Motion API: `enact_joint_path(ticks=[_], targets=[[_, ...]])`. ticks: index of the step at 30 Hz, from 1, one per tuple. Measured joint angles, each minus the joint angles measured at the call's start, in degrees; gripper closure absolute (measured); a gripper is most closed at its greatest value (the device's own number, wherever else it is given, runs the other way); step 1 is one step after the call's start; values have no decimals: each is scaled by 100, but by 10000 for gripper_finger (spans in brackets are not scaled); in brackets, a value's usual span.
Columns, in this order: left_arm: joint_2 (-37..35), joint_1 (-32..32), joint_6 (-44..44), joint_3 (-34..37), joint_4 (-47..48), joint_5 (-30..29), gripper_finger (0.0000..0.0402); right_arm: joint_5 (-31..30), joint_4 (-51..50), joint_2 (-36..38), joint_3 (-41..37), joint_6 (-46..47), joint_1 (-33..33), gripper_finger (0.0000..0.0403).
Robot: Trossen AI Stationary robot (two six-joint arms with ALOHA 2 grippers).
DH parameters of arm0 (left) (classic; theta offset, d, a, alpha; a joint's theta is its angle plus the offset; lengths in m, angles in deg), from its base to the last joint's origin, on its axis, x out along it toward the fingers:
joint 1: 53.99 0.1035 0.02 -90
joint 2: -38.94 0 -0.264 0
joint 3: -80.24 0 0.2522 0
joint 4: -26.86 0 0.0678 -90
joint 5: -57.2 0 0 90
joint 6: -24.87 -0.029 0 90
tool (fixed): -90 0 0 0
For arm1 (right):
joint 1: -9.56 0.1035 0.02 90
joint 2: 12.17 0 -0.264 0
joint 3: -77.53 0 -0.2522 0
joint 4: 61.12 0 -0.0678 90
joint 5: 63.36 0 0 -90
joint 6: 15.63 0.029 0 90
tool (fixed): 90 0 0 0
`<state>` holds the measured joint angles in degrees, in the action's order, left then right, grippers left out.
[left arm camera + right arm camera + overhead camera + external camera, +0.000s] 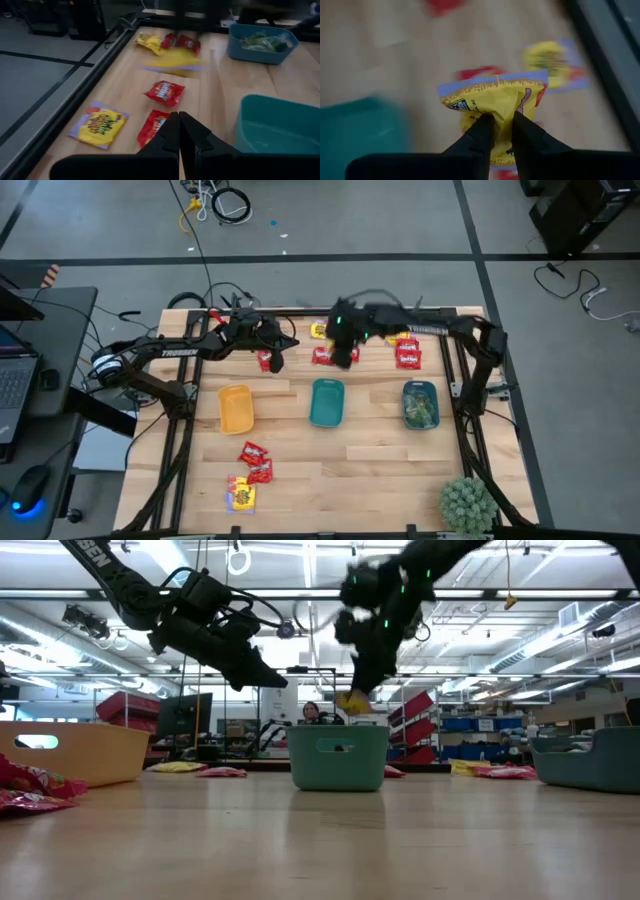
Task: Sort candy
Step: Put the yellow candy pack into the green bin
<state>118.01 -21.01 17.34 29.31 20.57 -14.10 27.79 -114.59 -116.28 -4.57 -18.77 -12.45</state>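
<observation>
Candy packets lie along the table's far side: red ones [322, 356] [408, 356] [267, 361] and yellow ones [318, 330]. More red [254, 460] and yellow [240, 496] packets lie near the front left. My right gripper [343, 354] [502, 120] is above the table just beyond the teal tray [327, 402], shut on a yellow packet [495, 97]. My left gripper [277, 361] [179, 122] is shut and empty. It hangs in the air [268, 678] over the red packets [154, 127]. My right gripper pinches the yellow packet between its two fingers [481, 127] at the crumpled middle [497, 107]. The purple sealed edge [492, 80] points away from the fingers. The fingers come from above, pointing down. The packet is lifted clear and hangs below them [352, 700], above the table beyond the teal tray.
Three trays stand in a row at mid-table: yellow-orange [236, 408], teal [338, 755], and a blue one [420, 404] holding green packets. A spiky green plant [467, 502] sits at the near right corner. Bare wood lies between the trays and the near edge.
</observation>
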Motion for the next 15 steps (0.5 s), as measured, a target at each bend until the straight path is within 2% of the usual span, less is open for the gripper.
enact_joint_path(ticks=[7,15], targets=[[0,214,-2,0,16,80,401,22,-103,-83,0,477,1373,345],[0,227,-11,0,53,105,401,-4,-151,-671,-4,1026,1723,345]])
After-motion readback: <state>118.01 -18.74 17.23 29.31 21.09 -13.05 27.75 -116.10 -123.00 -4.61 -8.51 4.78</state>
